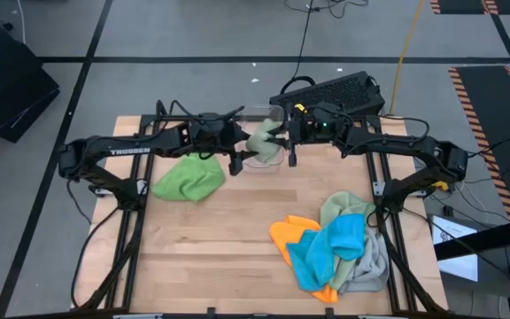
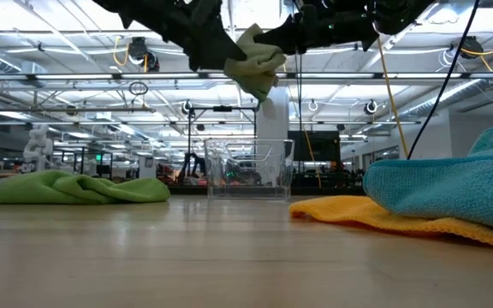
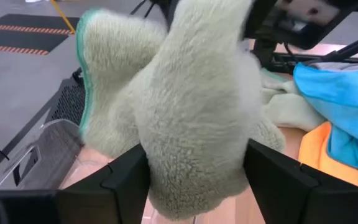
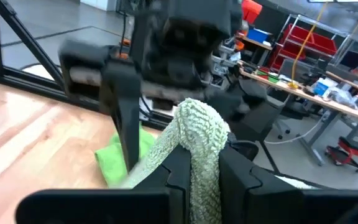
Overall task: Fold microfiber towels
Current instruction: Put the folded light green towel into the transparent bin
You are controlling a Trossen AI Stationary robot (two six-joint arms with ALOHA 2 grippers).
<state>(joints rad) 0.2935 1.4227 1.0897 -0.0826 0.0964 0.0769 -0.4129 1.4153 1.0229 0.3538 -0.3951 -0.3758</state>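
A sage green towel (image 1: 262, 137) hangs bunched in the air above the clear bin (image 2: 248, 169), between my two grippers at the table's far middle. My right gripper (image 4: 201, 168) is shut on it. My left gripper (image 3: 194, 186) stands open, with the towel's hanging bulk (image 3: 191, 106) filling the gap between its fingers. A bright green towel (image 1: 187, 179) lies crumpled on the table at the left. Orange (image 1: 290, 239), blue (image 1: 335, 244) and light grey (image 1: 372, 266) towels lie heaped at the near right. My left gripper has one finger (image 3: 129, 180) on each side of the towel's lower fold (image 3: 197, 180); whether they touch it I cannot tell. My right gripper pinches a bunched fold of the towel (image 4: 199, 146) between its two fingers, level, from the table's right. Towel bulges above the fingers and hangs below them, clear of the bin.
The clear bin (image 1: 262, 164) stands on the table's far middle, right under the towel. A black mesh-textured object lies beyond the far edge. Bare wood shows across the table's middle and near left.
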